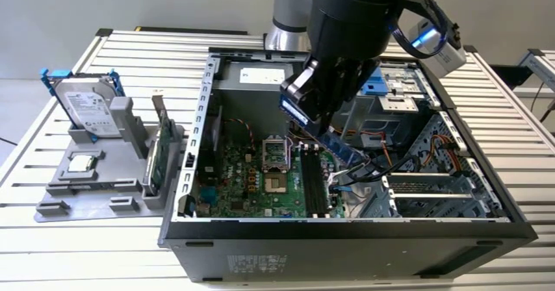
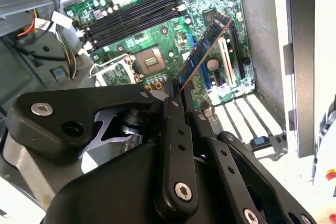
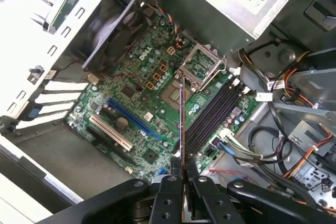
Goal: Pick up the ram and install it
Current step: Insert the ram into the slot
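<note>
The fingers (image 3: 167,199) clench the ram (image 2: 202,51), tilted over the motherboard (image 3: 152,145). Seating it well likely needs it level and parallel to the slots (image 3: 212,116).

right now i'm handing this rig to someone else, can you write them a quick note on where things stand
The hand is shut on the ram, gripping it near the middle.
The ram hangs tilted above the motherboard, inside the open case.
The memory slots look empty, and the ram is clear of them.
Done: the ram is picked up and over the board.
Left: the ram is not yet seated in a slot.
</note>
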Controlling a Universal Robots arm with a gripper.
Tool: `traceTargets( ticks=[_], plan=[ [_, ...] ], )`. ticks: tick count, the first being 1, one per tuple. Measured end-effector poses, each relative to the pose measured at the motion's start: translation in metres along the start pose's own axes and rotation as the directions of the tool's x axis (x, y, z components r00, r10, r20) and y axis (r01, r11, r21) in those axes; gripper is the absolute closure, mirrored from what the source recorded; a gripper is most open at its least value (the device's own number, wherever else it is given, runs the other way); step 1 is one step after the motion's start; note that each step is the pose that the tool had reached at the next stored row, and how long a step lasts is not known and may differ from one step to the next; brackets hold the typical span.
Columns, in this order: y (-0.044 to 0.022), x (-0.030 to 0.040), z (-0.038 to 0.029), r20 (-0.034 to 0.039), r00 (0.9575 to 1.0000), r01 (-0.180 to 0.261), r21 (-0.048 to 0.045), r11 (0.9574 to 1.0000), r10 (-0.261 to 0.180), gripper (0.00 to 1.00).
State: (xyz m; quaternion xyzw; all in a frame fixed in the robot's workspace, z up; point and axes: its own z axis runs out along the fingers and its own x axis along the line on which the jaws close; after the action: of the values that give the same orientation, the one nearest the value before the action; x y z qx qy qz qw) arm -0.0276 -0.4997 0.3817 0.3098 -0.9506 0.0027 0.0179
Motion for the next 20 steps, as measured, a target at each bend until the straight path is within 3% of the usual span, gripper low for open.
traceTargets(
  ticks=[10,20],
  plan=[
    [0.0,0.0,0.0,0.0004,0.9962,-0.087,-0.0032,0.9962,0.087,1.0],
    [0.0,0.0,0.0,0.0005,0.9848,-0.174,-0.0063,0.9847,0.174,1.0]
  ],
)
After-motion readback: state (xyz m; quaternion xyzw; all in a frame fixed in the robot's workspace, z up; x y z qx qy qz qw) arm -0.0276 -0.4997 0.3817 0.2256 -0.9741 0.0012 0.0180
